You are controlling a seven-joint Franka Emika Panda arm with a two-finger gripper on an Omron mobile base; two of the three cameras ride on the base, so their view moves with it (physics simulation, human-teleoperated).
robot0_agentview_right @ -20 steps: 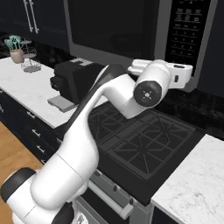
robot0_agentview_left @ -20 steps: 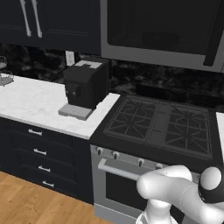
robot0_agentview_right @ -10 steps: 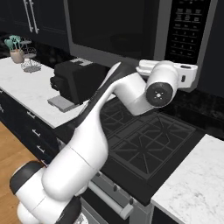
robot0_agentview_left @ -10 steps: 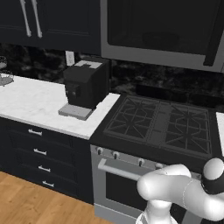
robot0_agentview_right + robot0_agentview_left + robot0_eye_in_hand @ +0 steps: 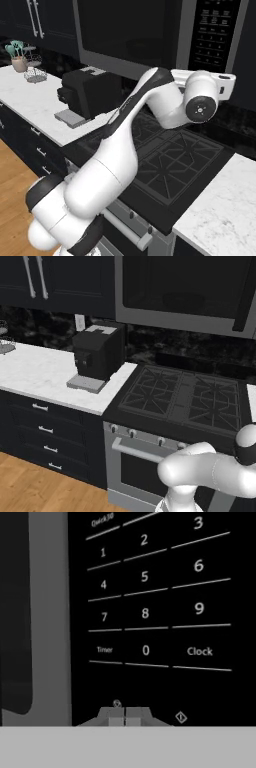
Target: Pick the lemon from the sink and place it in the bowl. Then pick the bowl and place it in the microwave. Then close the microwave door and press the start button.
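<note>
**Closing in on the start button with clenched fingers**

Pressing is all that seems left, as I judge it: the wide grey steel microwave [image 5: 165, 35] hangs above the black gas stove [image 5: 170, 160], and its large door with the dark tinted window [image 5: 125, 30] looks shut. The lemon and bowl I cannot make out behind the glass.

My fingers [image 5: 125, 714] are clenched together on nothing, pointed at the dark glossy button strip [image 5: 150, 612], just below the "0" key and between two small symbol keys on the bottom row. Which of those is start I cannot tell.

I expect the strip to be rigid and flat, so nothing needs gripping; a short, square push with the closed tips should do. Too slanted an approach could skid on the glossy face.

Room is tight: the door's grey frame [image 5: 50, 612] lies just beside the keys, but the space behind, over the stove, is open for backing off.
</note>
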